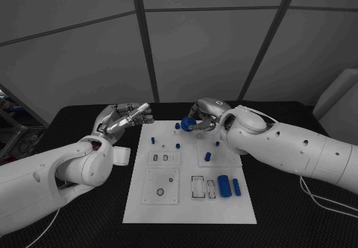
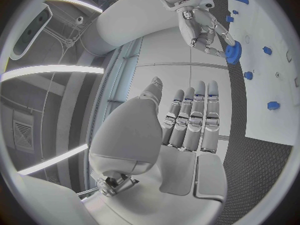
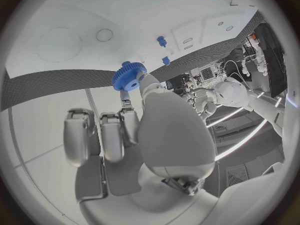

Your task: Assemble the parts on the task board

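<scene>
The white task board (image 1: 190,206) lies in the middle of the black table. My right hand (image 1: 205,116) hovers over the board's far edge and pinches a blue gear (image 1: 188,123) between thumb and finger; the right wrist view shows the gear (image 3: 129,76) at the fingertips, above the board (image 3: 81,15). My left hand (image 1: 127,118) is raised beside the board's far left corner, fingers stretched out, holding nothing. In the left wrist view its palm (image 2: 187,130) is bare, and the right hand (image 2: 201,22) with the gear (image 2: 234,51) is beyond it.
Small blue pegs (image 1: 153,140) (image 1: 177,146) (image 1: 208,156) stand on the board's far half. A thick blue cylinder (image 1: 224,185) and a thin blue bar (image 1: 236,187) lie near its front right recesses.
</scene>
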`<action>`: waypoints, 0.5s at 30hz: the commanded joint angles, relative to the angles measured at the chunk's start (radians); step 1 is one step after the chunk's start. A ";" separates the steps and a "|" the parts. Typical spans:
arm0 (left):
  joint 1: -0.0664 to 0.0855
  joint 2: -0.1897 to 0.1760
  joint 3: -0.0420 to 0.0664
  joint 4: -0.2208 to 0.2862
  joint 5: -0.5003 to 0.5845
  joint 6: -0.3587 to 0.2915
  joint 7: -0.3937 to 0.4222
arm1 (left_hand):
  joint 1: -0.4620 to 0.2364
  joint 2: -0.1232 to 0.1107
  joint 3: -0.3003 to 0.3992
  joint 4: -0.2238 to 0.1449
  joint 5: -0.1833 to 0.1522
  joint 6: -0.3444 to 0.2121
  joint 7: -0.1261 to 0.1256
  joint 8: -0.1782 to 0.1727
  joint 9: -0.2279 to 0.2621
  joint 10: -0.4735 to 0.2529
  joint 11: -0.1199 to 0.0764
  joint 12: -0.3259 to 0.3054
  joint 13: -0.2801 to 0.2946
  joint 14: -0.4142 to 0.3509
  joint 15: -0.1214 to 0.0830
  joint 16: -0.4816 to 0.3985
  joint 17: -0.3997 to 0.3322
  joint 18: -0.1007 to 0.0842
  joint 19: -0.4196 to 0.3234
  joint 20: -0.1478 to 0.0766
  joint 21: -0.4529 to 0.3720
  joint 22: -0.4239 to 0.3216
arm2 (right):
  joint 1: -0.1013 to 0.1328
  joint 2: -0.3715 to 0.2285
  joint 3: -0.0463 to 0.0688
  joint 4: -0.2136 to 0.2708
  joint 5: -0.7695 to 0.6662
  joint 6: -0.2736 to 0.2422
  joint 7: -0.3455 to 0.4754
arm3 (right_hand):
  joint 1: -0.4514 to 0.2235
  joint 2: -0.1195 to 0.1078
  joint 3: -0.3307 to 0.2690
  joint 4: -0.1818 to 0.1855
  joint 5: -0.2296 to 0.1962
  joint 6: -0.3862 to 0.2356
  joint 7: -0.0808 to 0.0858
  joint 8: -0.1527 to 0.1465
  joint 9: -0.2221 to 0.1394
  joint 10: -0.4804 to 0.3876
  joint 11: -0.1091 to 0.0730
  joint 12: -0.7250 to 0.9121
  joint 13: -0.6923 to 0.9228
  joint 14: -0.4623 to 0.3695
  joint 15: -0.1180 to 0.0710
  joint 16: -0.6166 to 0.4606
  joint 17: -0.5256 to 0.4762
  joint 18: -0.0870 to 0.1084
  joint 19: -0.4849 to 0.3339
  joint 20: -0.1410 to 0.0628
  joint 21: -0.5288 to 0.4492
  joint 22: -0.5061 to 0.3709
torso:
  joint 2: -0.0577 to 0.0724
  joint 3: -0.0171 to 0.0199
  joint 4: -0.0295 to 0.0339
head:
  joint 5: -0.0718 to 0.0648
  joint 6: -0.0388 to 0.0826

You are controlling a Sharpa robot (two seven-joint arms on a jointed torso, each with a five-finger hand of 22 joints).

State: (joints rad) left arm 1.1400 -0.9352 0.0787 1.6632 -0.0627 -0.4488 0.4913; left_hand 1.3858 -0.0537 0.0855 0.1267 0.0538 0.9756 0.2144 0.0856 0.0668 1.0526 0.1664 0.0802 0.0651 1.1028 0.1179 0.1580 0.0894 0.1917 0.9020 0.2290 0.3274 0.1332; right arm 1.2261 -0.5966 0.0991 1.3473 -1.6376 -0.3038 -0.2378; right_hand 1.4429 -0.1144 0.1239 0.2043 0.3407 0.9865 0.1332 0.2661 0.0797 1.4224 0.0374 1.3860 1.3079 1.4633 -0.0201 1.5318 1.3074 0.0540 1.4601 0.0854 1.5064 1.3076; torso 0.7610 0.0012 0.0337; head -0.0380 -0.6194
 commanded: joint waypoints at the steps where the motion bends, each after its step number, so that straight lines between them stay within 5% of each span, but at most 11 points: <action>1: 0.002 0.002 0.001 0.000 -0.007 0.013 0.003 | -0.003 0.011 0.002 -0.006 -0.006 -0.003 0.006 -0.004 -0.001 -0.002 0.002 -0.006 -0.001 -0.001 0.004 -0.003 -0.001 -0.010 0.008 0.001 -0.003 -0.001 | 0.002 0.023 -0.004 -0.012 -0.058 -0.020 0.002 | -0.004 -0.003 0.009 -0.002 -0.001 0.016 -0.010 0.002 0.004 0.007 0.002 0.004 0.044 0.089 -0.007 0.005 0.184 -0.019 0.011 0.000 0.005 0.103 | 0.001 0.0000 0.0007 | 0.003 -0.001; 9: 0.002 0.004 0.001 0.000 -0.007 0.014 0.002 | -0.003 0.011 0.002 -0.006 -0.006 -0.003 0.006 -0.004 -0.001 -0.002 0.002 -0.006 -0.001 -0.001 0.004 -0.003 -0.001 -0.010 0.008 0.001 -0.003 -0.001 | 0.002 0.080 -0.027 -0.054 -0.071 0.004 0.003 | -0.003 -0.003 0.013 -0.004 -0.002 0.016 -0.010 -0.001 0.003 0.007 0.002 0.004 0.044 0.090 -0.008 0.006 0.185 -0.019 0.011 -0.001 0.006 0.104 | 0.001 -0.0012 0.0018 | 0.008 -0.004; 15: 0.002 0.005 0.001 -0.003 -0.007 0.014 0.002 | -0.003 0.011 0.002 -0.007 -0.006 -0.003 0.006 -0.004 -0.001 -0.002 0.002 -0.006 -0.001 -0.001 0.004 -0.004 -0.001 -0.010 0.008 0.001 -0.003 -0.001 | 0.002 0.107 -0.033 -0.078 -0.073 0.016 0.006 | -0.003 -0.004 0.015 -0.005 -0.004 0.015 -0.010 -0.004 0.003 0.005 0.002 0.002 0.042 0.089 -0.008 0.005 0.184 -0.019 0.012 -0.001 0.006 0.105 | 0.001 0.0007 0.0007 | 0.011 -0.006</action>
State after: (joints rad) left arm 1.1400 -0.9311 0.0787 1.6603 -0.0627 -0.4475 0.4894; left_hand 1.3817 -0.0496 0.0855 0.1267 0.0538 0.9756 0.2143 0.0854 0.0667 1.0524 0.1666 0.0802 0.0651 1.1028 0.1178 0.1578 0.0895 0.1916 0.9020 0.2290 0.3274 0.1332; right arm 1.2255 -0.4932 0.0653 1.2720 -1.6913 -0.2993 -0.2370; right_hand 1.4403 -0.1172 0.1334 0.1999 0.3399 0.9872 0.1326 0.2569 0.0797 1.4223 0.0374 1.3860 1.3078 1.4669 -0.0236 1.5316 1.3073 0.0541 1.4600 0.0855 1.5063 1.3075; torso 0.7621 0.0012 0.0351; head -0.0279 -0.6242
